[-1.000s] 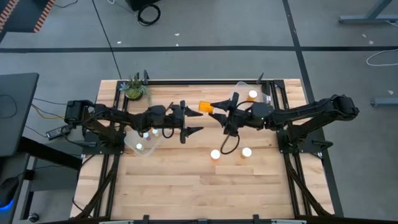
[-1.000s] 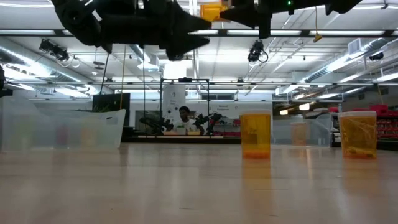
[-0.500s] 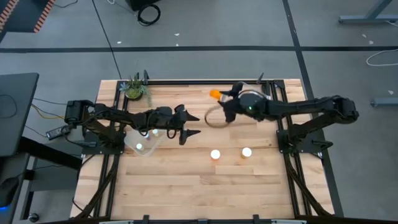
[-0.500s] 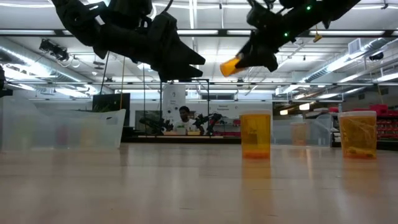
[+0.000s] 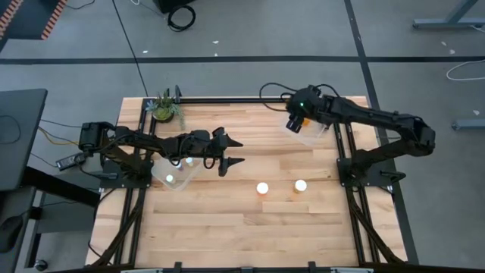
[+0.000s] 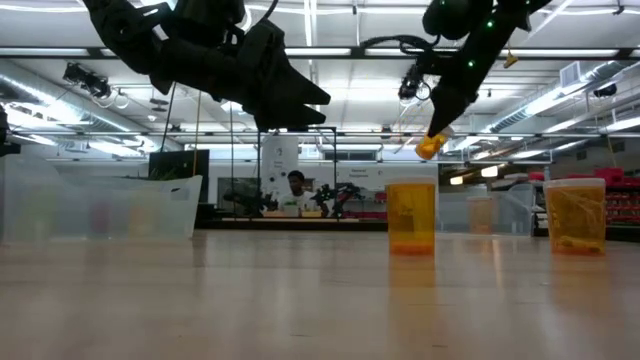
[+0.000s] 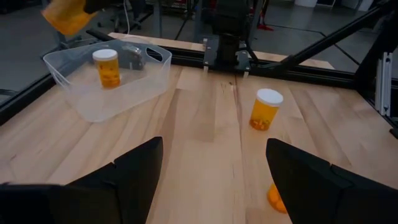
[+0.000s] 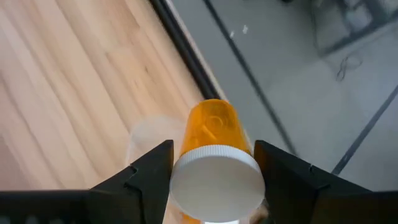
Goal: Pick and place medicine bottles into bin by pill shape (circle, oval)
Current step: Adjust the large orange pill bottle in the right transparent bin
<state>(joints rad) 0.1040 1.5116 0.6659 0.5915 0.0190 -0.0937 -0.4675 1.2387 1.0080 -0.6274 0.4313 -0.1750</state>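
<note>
While the right gripper (image 5: 295, 121) is hanging over the clear plastic bin (image 5: 312, 135) at the far right corner of the light wooden table (image 5: 242, 220), a small amber-orange bottle with a white cap (image 8: 214, 163) is being held between its two dark fingers (image 8: 146, 171). In the right wrist view the fingers are closed against both sides of this bottle, the cap is facing the camera, and the amber body is pointing away toward the table edge and the bin rim below. In the low view the same bottle (image 6: 431, 146) is being seen tilted, high above the table surface, at the tip of the right gripper (image 6: 440, 125).

One more capped amber bottle (image 7: 107, 67) is standing upright inside that bin, as the left wrist view is showing. Two other capped amber bottles (image 5: 262, 188) (image 5: 301, 185) are standing upright on the open table, near each other and well apart from the raised bottle.

The left gripper (image 5: 233, 152) is being kept above the middle of the table with its fingers (image 7: 134, 171) spread wide and nothing between them. Beside the left arm a second clear bin (image 5: 176, 176) is lying, with white-capped bottles (image 5: 170, 179) inside it. A small green potted plant (image 5: 164, 107) is standing at the far left corner.
</note>
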